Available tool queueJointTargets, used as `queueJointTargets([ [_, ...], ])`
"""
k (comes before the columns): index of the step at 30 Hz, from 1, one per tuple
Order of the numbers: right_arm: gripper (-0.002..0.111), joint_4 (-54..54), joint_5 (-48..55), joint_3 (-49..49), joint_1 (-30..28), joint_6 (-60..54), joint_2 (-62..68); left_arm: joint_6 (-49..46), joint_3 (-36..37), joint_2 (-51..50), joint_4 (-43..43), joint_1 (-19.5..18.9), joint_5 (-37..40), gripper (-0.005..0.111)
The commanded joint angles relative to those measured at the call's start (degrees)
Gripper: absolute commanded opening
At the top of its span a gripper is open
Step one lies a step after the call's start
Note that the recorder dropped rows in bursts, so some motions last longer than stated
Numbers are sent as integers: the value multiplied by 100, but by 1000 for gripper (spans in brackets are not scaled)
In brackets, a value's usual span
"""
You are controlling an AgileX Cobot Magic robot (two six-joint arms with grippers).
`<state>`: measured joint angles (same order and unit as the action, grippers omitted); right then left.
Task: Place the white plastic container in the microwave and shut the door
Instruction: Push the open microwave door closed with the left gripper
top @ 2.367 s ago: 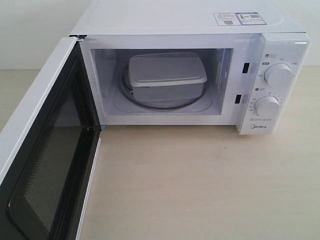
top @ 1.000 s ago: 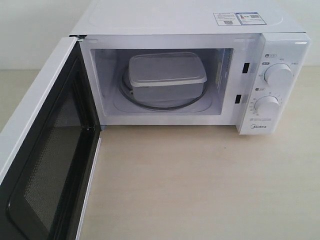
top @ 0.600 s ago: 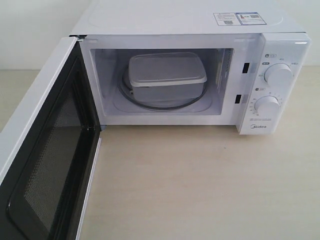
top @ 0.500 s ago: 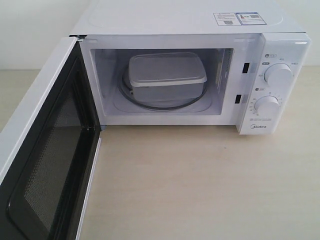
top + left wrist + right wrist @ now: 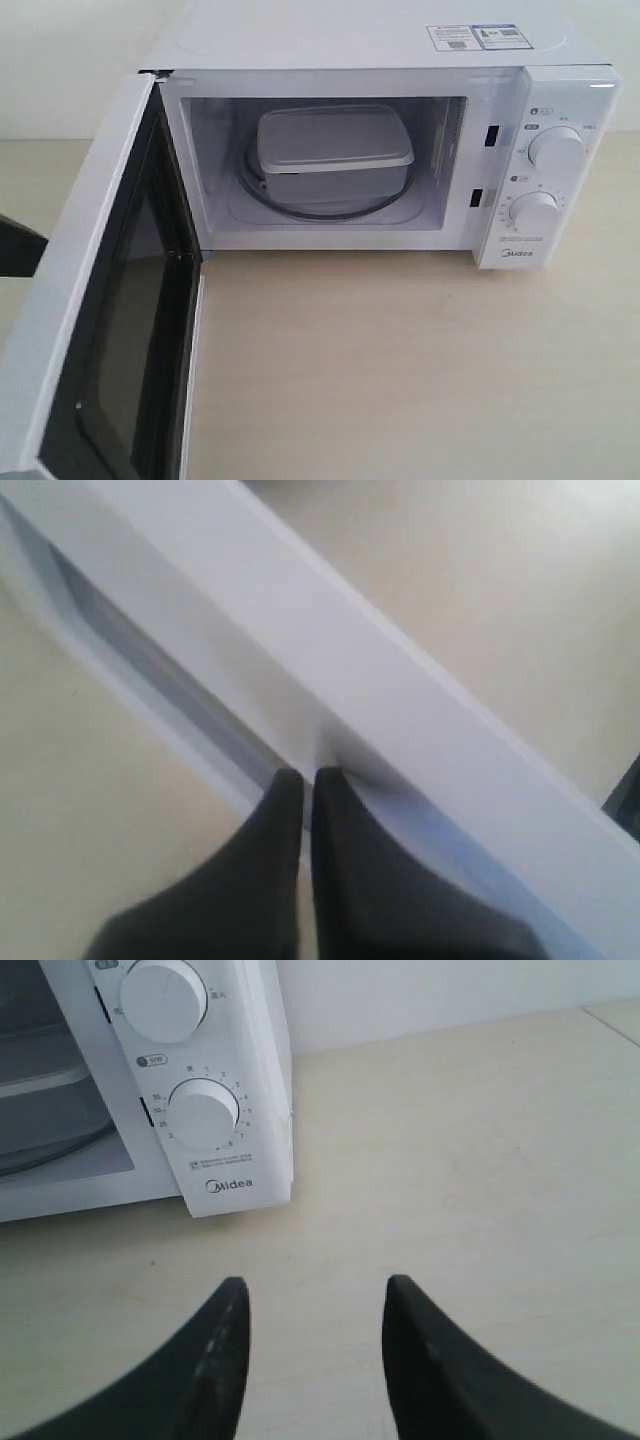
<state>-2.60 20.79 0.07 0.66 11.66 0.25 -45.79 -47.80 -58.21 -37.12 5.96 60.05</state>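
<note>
Clenched together, the left fingers (image 5: 260, 870) push on the door (image 5: 130, 330) from outside, and it has begun swinging shut since a moment ago. The right fingers (image 5: 215, 1360) hang released and empty over the desk (image 5: 400, 350) by the microwave (image 5: 350, 40); the white plastic container (image 5: 333, 150) sits inside, so only closing remains.

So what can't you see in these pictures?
- Inside the white plastic container: exterior view, its lid covers it.
- Outer face of the door: exterior view, turned away; the bottom edge cuts its lower corner.
- Left gripper: exterior view, almost all outside the left edge; left wrist view shows its fingers, blurred.
- Sticker print: exterior view, too small.
</note>
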Motion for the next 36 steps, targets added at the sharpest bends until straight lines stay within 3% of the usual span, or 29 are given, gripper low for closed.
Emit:
queueJointTargets([
  [1,42,-62,2,-7,-7,-3,-25,-959,-24,-121,-1544,-11,-6,4],
  [6,42,-62,2,-7,-7,-3,-25,-1728,-12,-452,-3319,-11,-22,4],
  [13,42,-62,2,-7,-7,-3,-25,-1957,-12,-560,-4004,-11,243,4],
  [22,42,-62,2,-7,-7,-3,-25,-1971,-12,-560,-3929,-11,685,4],
  [27,42,-128,-128,-7,-7,-25,-25,-1944,2,-570,-3176,-11,730,4],
  [31,42,49,-712,-7,-7,48,-25,-1944,35,-821,-2765,-11,398,4],
  [36,42,260,-1457,-7,-7,48,-25,-2202,35,-1310,-2962,33,-8,4],
])
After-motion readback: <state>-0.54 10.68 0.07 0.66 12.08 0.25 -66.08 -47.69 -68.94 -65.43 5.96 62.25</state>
